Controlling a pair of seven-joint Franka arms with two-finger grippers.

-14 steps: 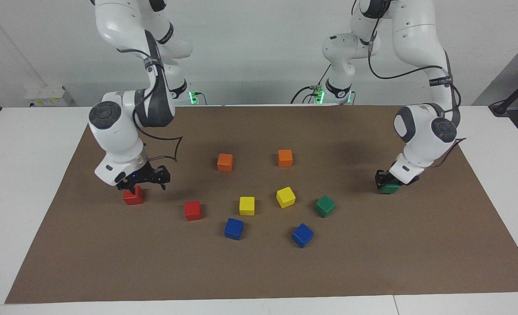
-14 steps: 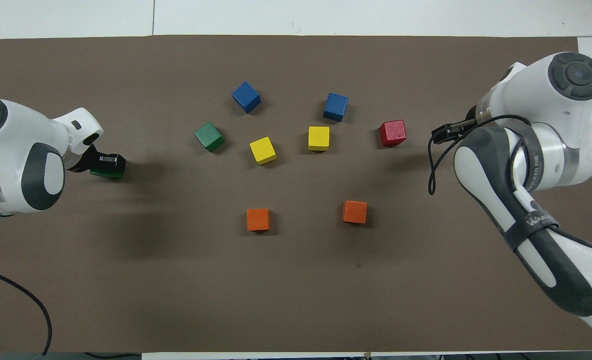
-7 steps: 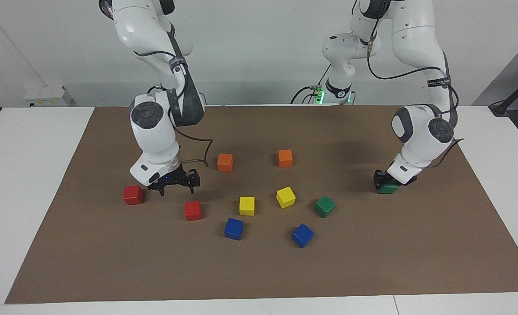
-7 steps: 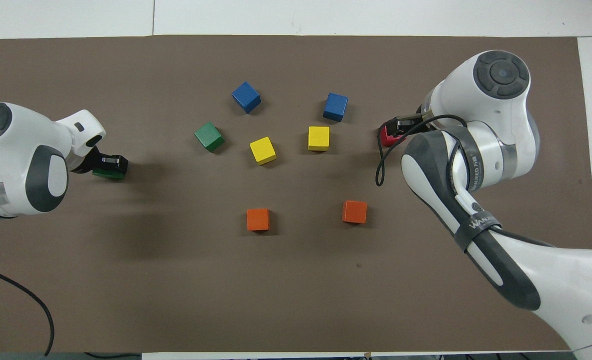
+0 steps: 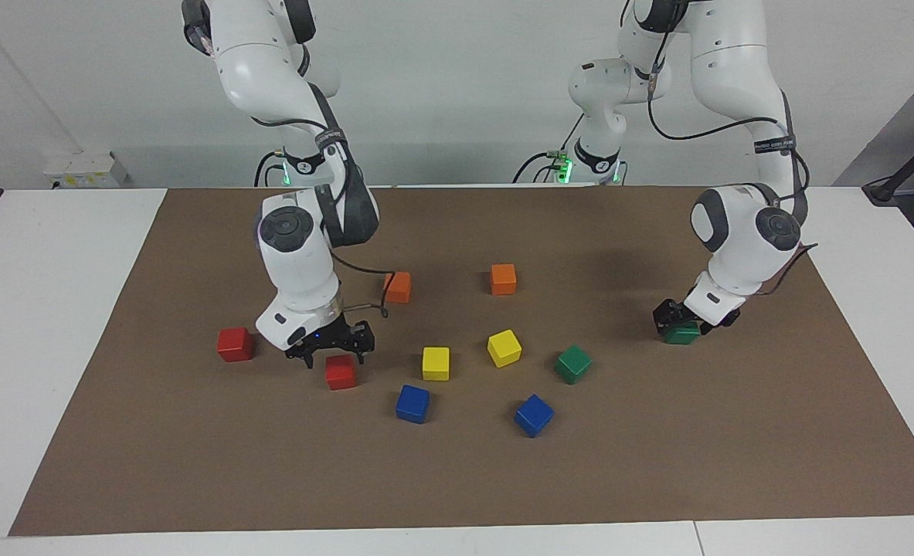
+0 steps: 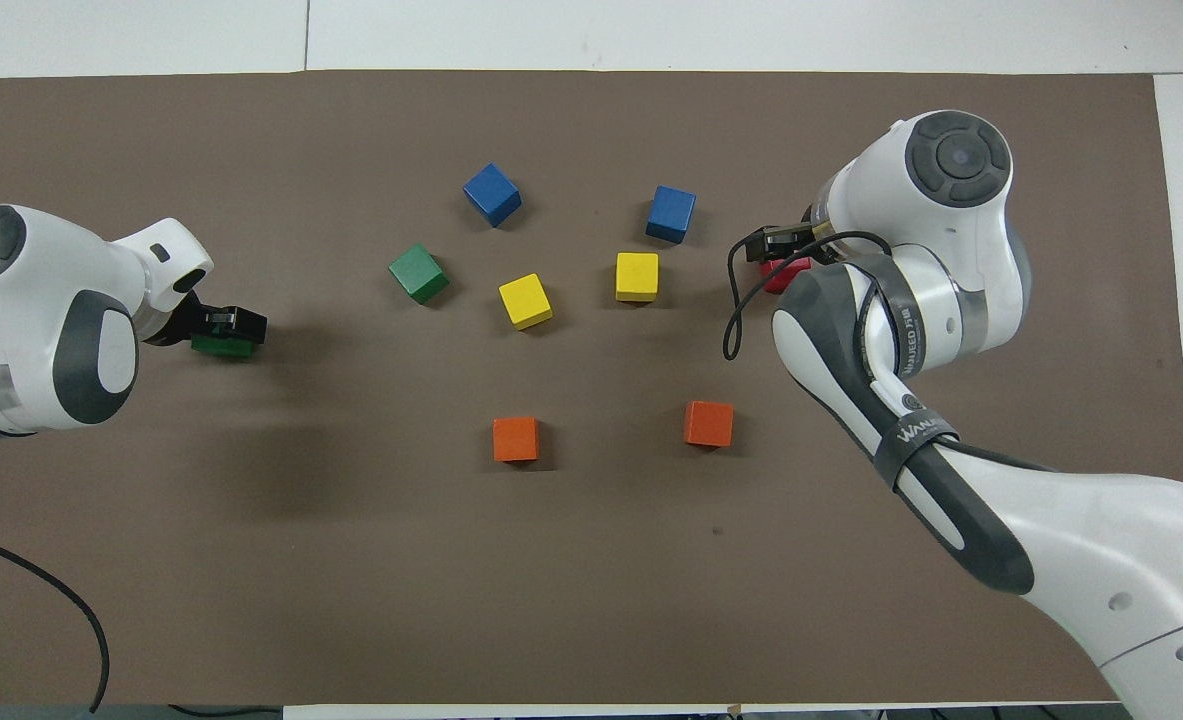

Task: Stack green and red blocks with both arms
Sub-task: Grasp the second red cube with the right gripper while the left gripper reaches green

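Observation:
Two red blocks lie toward the right arm's end: one stands alone, the other lies under my right gripper. That gripper is open, low over this block, its fingers spread above the block's top. In the overhead view the right gripper covers part of this red block; the arm hides the other red block there. My left gripper is open around a green block down at the mat near the left arm's end; gripper and block also show from overhead. The second green block lies free.
Two orange cubes lie nearer the robots. Two yellow cubes and two blue cubes lie between the free red and green blocks. All rest on a brown mat.
My right gripper left the outer red block, which stays on the mat, and moved to the middle, now over the other red block. My left gripper opened around its green block.

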